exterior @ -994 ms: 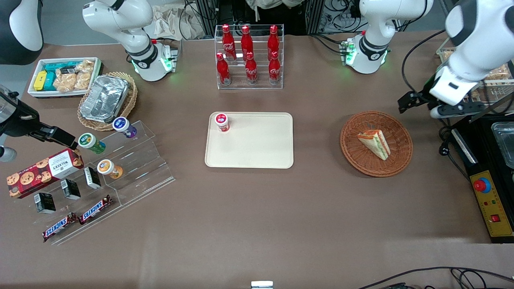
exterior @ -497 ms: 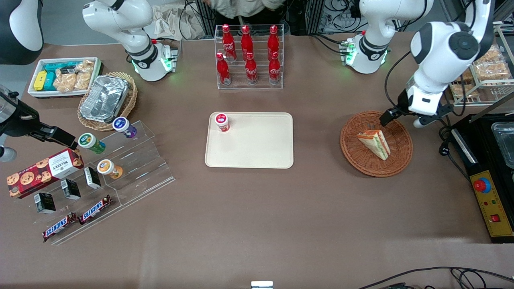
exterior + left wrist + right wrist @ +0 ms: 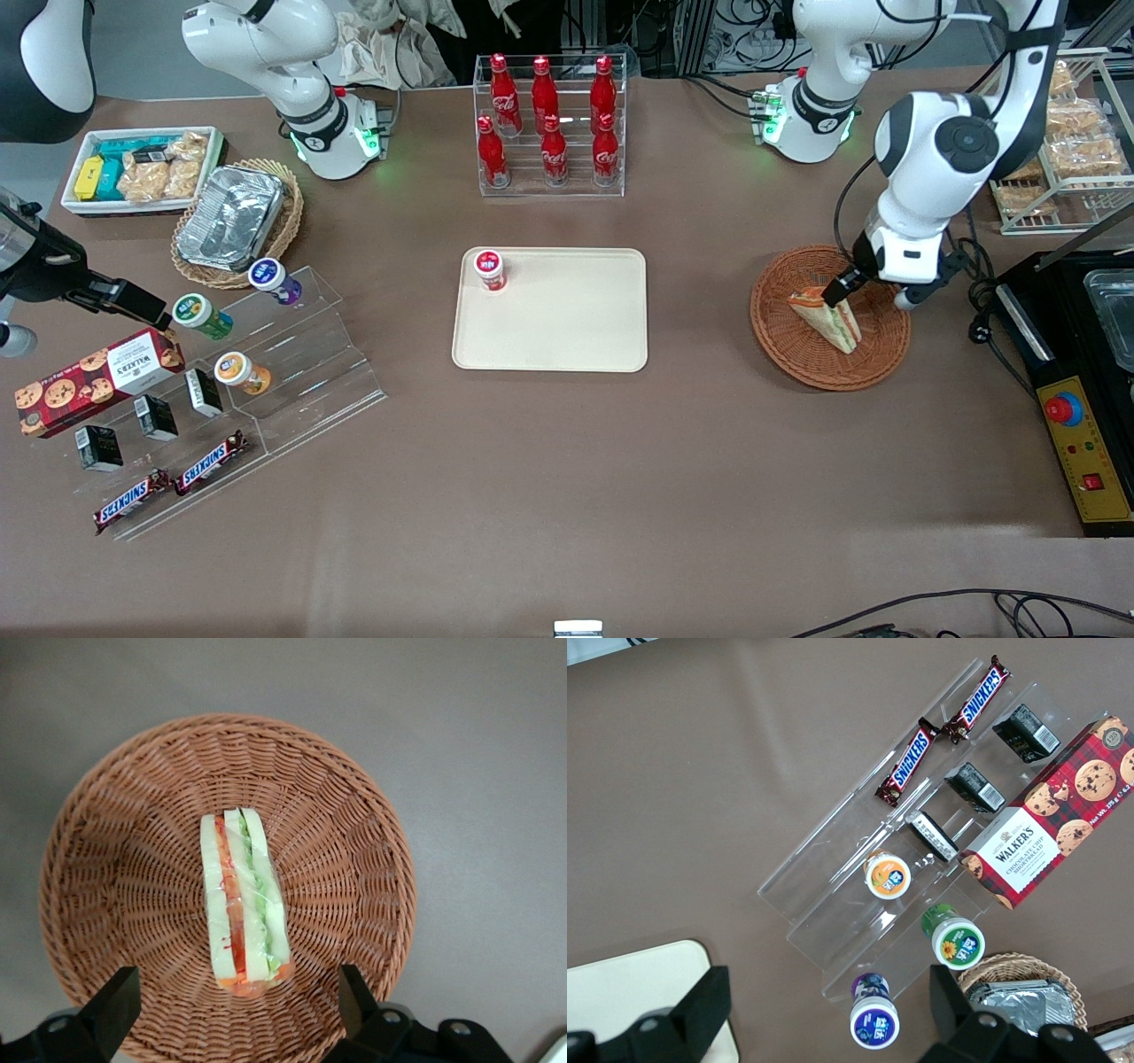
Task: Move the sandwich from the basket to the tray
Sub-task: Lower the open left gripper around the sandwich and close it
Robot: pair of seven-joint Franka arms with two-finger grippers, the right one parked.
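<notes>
Looking from the front, we see the hand has swung in from the working arm's end of the table and now hangs just above the sandwich in the basket, so we judge the grasp is next. The tray holds only a red-capped jar. From the left wrist, our hand is spread, fingers either side of the sandwich, touching nothing; the basket holds nothing else.
</notes>
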